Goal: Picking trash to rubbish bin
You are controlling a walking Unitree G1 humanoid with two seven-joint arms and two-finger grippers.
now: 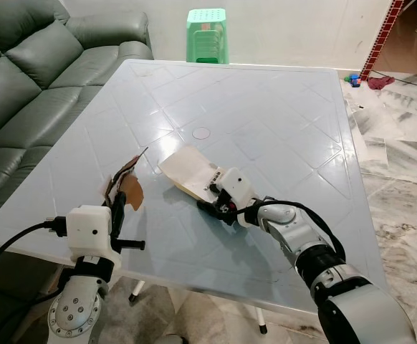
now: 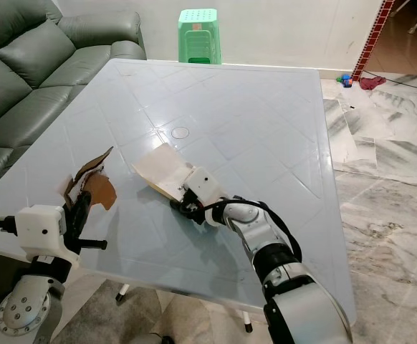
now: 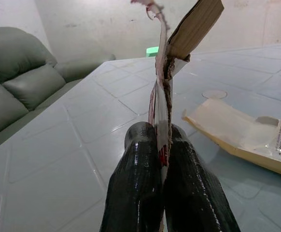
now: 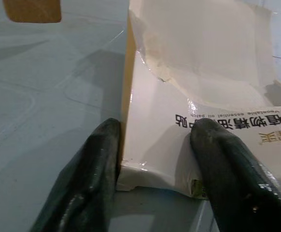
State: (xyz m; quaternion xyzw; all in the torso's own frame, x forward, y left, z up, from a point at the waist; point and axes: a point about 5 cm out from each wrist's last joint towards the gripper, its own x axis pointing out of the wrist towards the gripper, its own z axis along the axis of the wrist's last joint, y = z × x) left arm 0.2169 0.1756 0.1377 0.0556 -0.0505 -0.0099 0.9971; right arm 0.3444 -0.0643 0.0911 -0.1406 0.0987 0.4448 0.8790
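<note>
The flattened box (image 1: 191,174) lay on the pale counter (image 1: 280,129), its long axis running from about ten o'clock down to four, and its near end sat between the half-spread fingers of the right tool (image 1: 218,206), one finger (image 4: 90,181) at the edge, the other on the printed label. It looked like thin glossy card, creased. The left tool (image 3: 161,145) was clamped on a torn brown cardboard scrap (image 1: 126,185), held upright at eight o'clock.

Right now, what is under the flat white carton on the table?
The flat white carton lies directly on the pale table. Its near corner sits between the right tool fingers. Anything beneath it is covered.
</note>
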